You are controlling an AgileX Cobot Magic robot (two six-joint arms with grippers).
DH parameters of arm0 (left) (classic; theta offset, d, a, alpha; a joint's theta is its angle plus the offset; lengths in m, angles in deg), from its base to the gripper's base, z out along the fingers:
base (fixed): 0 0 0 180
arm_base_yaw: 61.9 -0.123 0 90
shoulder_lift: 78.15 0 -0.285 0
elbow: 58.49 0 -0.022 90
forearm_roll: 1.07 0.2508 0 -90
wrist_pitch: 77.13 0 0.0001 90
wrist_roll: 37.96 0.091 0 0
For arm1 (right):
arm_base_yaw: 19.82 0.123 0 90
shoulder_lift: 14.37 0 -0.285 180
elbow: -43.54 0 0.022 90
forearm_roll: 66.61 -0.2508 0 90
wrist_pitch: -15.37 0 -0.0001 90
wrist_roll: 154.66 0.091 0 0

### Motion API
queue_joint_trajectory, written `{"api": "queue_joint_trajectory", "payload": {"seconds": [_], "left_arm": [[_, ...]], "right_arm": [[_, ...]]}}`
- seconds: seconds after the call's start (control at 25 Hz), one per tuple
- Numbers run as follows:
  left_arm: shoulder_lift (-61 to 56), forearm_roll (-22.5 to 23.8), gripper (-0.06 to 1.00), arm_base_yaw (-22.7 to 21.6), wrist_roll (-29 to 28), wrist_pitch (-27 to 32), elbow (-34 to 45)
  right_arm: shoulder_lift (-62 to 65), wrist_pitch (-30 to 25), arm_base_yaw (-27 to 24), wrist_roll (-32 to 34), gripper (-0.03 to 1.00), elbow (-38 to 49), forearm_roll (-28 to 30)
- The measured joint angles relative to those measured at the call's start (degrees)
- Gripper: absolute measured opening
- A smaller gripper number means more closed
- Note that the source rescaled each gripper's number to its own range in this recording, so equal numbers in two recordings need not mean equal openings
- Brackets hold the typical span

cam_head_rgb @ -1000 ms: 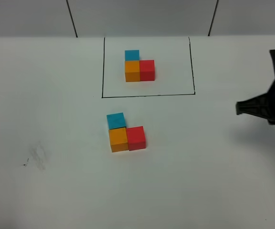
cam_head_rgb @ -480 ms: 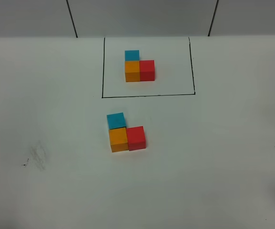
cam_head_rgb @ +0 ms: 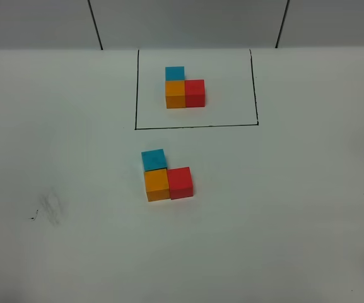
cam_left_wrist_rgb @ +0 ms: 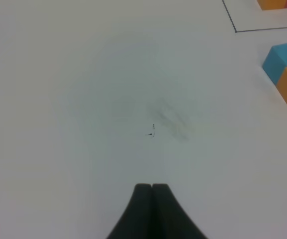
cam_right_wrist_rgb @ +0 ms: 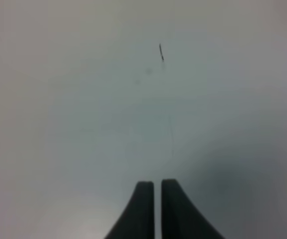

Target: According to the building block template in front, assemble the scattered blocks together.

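I see a white table [cam_head_rgb: 295, 240] from the high cam. Toward the far edge sits the building block template [cam_head_rgb: 195, 88]: a thin black outline around three joined cubes, blue behind orange, red to the orange one's right, an L. Nearer me, outside the outline, lie the scattered blocks: blue cube [cam_head_rgb: 153, 159], orange cube [cam_head_rgb: 157, 184], red cube [cam_head_rgb: 180, 182]. They touch in the same L, though the blue one looks turned a little off square w/ the orange. I judge the build is basically done, which would explain why neither arm shows in the high view.

Left wrist cam: left gripper [cam_left_wrist_rgb: 151, 187] has its fingertips pressed together, holding nothing, above bare table near a faint smudge [cam_left_wrist_rgb: 175, 119]; the blue and orange cubes are off to one side, well apart from it.

Right wrist cam: right gripper [cam_right_wrist_rgb: 157, 185] has its tips nearly together w/ a thin slit between, nothing in it, over bare table w/ a small dark mark [cam_right_wrist_rgb: 161, 52].
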Motion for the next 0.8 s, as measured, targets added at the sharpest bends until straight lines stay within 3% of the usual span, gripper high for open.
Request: {"api": "queue_joint_trajectory", "payload": {"seconds": [0.44, 0.8], "left_arm": [[0.00, 0.00, 0.00, 0.00, 0.00, 0.00, 0.00], [0.00, 0.00, 0.00, 0.00, 0.00, 0.00, 0.00]], "right_arm": [[0.49, -11.62, 0.00, -7.13, 0.00, -1.94, 0.13], [0.49, -11.90, 0.00, -9.60, 0.00, -1.88, -0.29]]}}
